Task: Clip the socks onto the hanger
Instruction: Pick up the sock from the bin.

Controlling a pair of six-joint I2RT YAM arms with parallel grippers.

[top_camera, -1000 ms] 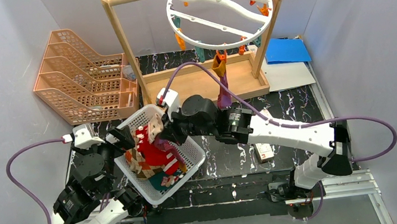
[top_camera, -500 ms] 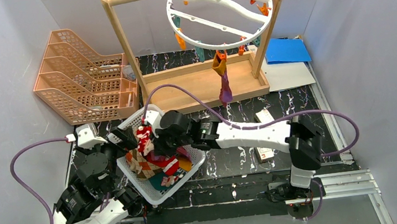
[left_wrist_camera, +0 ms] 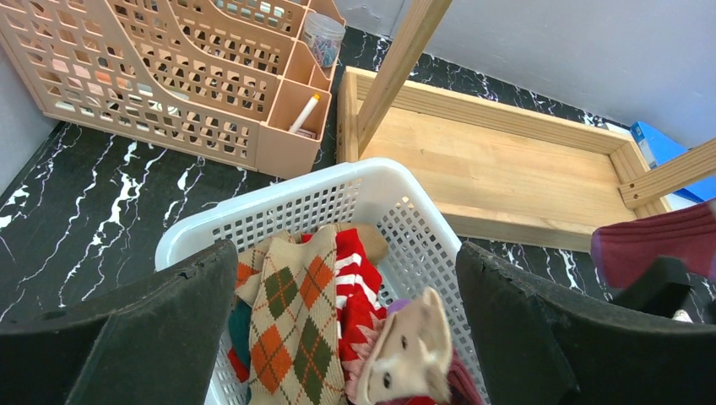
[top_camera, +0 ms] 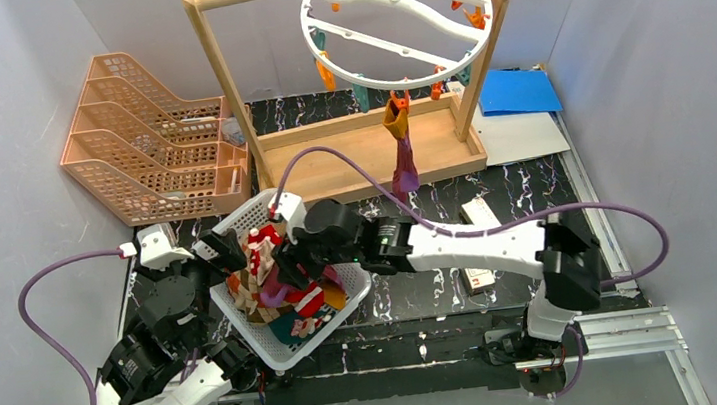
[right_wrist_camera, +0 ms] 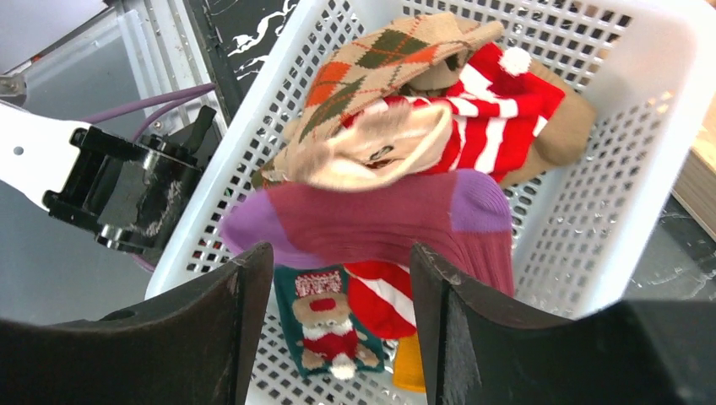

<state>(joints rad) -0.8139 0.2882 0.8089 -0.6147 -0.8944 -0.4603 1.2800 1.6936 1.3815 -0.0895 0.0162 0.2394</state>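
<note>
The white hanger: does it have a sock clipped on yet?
Yes, one maroon sock dangles from an orange clip at the hanger's near rim.

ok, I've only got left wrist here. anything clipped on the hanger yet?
Observer: One. A maroon sock with an orange cuff hangs from a clip on the near rim of the hanger.
Operator: right claw?
Observer: Right claw is over the white basket, jaws apart, a second maroon sock lying across in front of them.
Operator: held?
Observer: Doesn't look pinched; it rests on the sock pile.
</note>
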